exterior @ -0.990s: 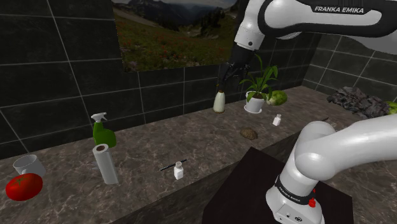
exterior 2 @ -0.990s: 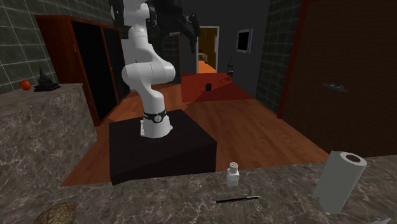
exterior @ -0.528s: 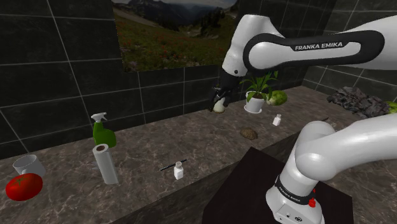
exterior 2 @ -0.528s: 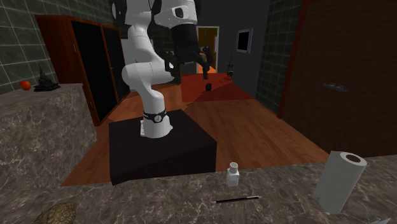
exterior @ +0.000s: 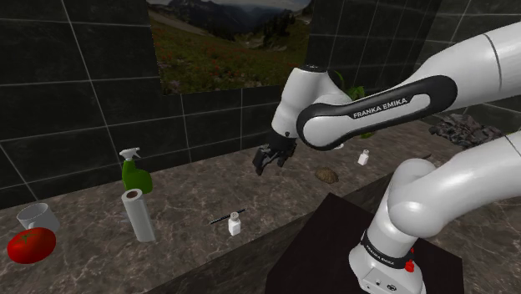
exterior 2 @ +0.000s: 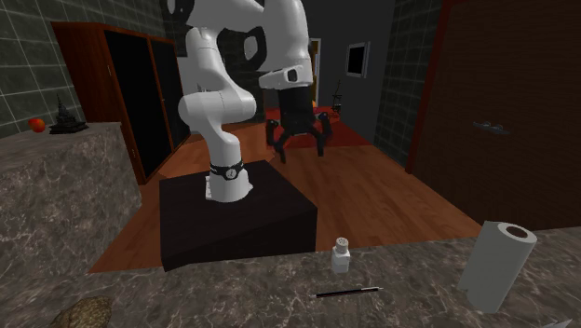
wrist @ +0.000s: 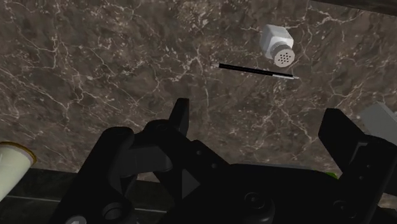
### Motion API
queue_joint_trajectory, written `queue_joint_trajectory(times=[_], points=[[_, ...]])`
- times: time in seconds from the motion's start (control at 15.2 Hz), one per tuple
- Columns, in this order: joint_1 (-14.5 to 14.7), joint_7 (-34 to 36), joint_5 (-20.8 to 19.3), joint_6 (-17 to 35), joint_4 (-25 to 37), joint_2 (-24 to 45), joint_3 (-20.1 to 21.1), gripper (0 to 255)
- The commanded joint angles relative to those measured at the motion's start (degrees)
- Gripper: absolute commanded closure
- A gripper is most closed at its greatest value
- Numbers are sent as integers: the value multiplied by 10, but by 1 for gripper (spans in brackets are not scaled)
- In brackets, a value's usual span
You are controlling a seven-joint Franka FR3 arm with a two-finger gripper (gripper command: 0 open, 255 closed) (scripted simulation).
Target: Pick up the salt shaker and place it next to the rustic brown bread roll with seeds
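The gripper (exterior: 271, 158) is positioned above the surface (exterior: 192, 196). Its fingers (wrist: 343, 140) are spread wide, and nothing is held between them. The salt shaker (exterior: 235, 224) is found upright near the surface edge that faces the stand (exterior: 326, 242), clear of the fingers. Its perforated cap is seen in the wrist view (the contents cannot be determined). A pen (exterior: 227, 216) is laid just beside it, on the side away from that edge. The bread roll (exterior: 326, 176) is located farther along the same edge, well apart from the salt shaker. A second small shaker (exterior: 364, 156) is set beyond the bread roll. At the surface end on the shoulder view's left, a pale mug (exterior: 37, 216) is placed just beside a tomato (exterior: 31, 245); what the mug contains cannot be made out. A green spray bottle (exterior: 134, 173) is stood behind a paper towel roll (exterior: 139, 215).
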Motion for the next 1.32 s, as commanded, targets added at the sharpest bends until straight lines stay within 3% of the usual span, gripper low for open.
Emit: queue_joint_trajectory(times=[0.0, 0.33, 0.46, 0.59, 0.66, 0.73, 0.86, 0.92, 0.99, 1.12, 1.25], points=[[-1, 22, 0, 52, -14, 33, 24, 0], [-33, 98, -31, 184, -24, 147, 99, 0], [-66, 146, -69, 234, -20, 200, 142, 0], [-125, 218, -142, 280, -11, 255, 200, 0], [-169, 272, -202, 300, -3, 285, 237, 0], [-224, 345, -289, 314, 9, 317, 281, 0], [-322, 559, -549, 305, 52, 404, 346, 0], [-321, 650, -659, 284, 78, 451, 338, 0], [-284, 712, -730, 269, 101, 488, 300, 0], [-214, 799, -824, 247, 140, 548, 236, 0], [-203, 824, -854, 241, 154, 570, 223, 0]])
